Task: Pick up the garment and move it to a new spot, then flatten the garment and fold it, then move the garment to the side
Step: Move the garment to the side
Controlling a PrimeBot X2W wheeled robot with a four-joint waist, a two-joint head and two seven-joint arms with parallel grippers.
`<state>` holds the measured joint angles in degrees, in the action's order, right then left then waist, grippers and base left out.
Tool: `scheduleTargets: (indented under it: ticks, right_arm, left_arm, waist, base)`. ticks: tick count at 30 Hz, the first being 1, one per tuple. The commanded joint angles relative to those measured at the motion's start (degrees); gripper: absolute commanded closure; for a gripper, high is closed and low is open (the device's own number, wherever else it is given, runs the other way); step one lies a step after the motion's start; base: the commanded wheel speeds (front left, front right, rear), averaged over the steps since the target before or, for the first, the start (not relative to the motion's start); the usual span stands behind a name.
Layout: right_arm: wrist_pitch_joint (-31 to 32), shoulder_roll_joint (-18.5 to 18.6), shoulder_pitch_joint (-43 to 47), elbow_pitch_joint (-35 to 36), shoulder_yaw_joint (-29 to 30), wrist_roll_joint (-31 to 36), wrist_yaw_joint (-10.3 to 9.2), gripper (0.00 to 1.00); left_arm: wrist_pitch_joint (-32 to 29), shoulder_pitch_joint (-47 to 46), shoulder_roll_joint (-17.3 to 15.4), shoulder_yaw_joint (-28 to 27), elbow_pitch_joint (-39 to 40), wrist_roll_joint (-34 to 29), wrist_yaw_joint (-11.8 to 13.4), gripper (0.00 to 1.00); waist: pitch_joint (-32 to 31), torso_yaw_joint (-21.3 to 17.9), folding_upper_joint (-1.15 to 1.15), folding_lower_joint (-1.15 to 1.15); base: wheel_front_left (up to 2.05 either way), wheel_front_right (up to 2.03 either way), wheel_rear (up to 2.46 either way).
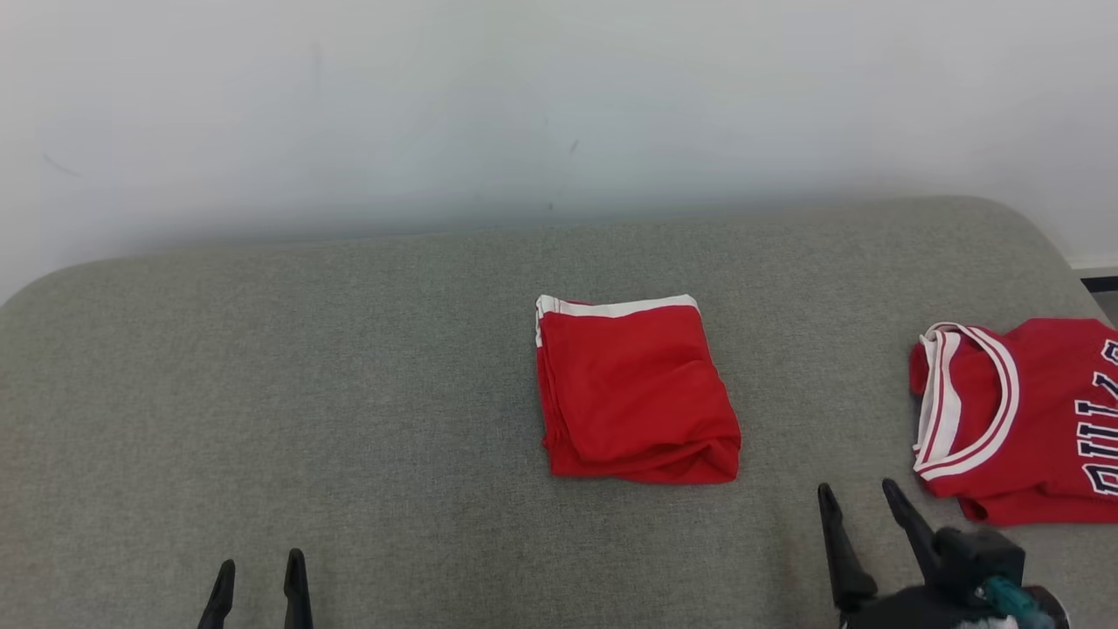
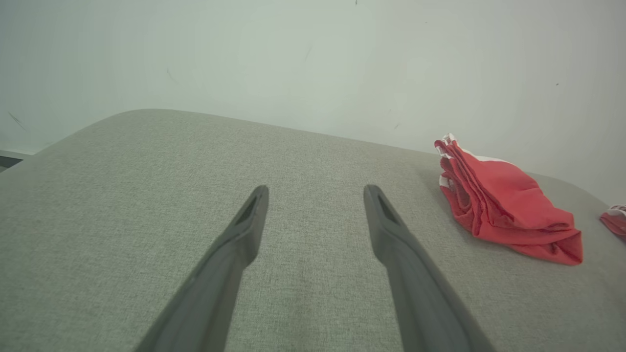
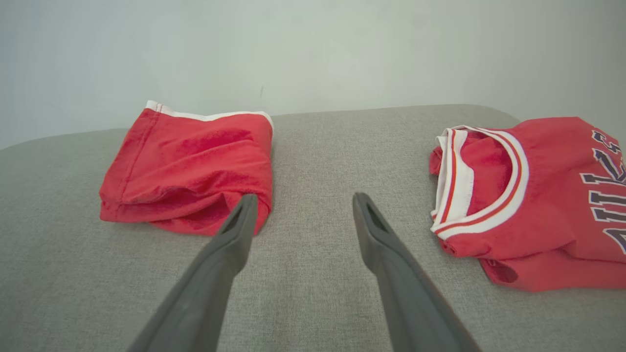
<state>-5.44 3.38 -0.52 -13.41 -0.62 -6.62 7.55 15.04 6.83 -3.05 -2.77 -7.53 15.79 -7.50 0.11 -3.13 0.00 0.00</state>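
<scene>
The grey padded surface [image 1: 349, 393] is the largest thing in view. It runs out ahead of both grippers to a far edge against the pale wall [image 1: 524, 105]. That edge rounds down at a corner far to the left of the left gripper [image 1: 259, 563], and at another past the right of the right gripper [image 1: 856, 487].

Ahead of the left gripper and to either side of it the fabric lies bare — the widest open room on the surface. Between the two grippers there is also a bare strip along the near side.

The red jersey [image 1: 1031, 419], with a white-and-red striped collar and dark lettering, lies just ahead of and to the right of the right gripper, its collar turned toward the gripper. Its right part runs out of the head view.

The folded red garment [image 1: 638, 393] sits ahead of and to the left of the right gripper, and well off to the right of the left one. Its white-banded edge is on the far side and its bunched folds on the near side. A bare lane between garment and jersey runs straight ahead of the right gripper.

Both grippers have their fingers spread wide and hold nothing — each is apart from both pieces of cloth.
</scene>
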Motion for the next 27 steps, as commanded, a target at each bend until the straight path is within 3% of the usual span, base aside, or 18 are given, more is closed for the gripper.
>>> scheduleTargets:
  ticks: [1, 6, 17, 27]
  right_arm:
    - [0.63, -0.06, -1.64, 0.83, 0.31, -1.0, -0.17, 0.0]
    - [6.66, 0.35, -8.16, 2.17, 0.2, -2.43, -0.17, 0.0]
    - [32.03, 2.33, -30.6, -6.24, 1.27, -7.03, -0.17, 0.0]
    - [40.05, 1.31, -38.18, -14.07, 3.41, -5.93, -0.16, 0.0]
  left_arm:
    - [0.16, 0.58, 0.09, -0.21, 0.3, -0.07, 0.06, 0.0]
    - [0.16, -0.14, 0.12, -0.34, 0.96, -0.2, 0.06, 0.0]
    - [0.16, -7.05, 0.17, 1.79, 3.36, 0.58, 0.06, 0.0]
    - [0.16, -10.63, 0.15, 3.21, 3.45, 1.98, 0.06, 0.0]
  waist:
    - [0.15, -0.22, 0.0, 0.0]
    - [1.61, -0.31, 0.0, 0.0]
    - [11.64, 3.4, 0.0, 0.0]
    - [17.28, 6.67, 0.0, 0.0]
  base:
    - [0.0, 0.0, 0.0]
    - [0.0, 0.0, 0.0]
    - [0.0, 0.0, 0.0]
    - [0.0, 0.0, 0.0]
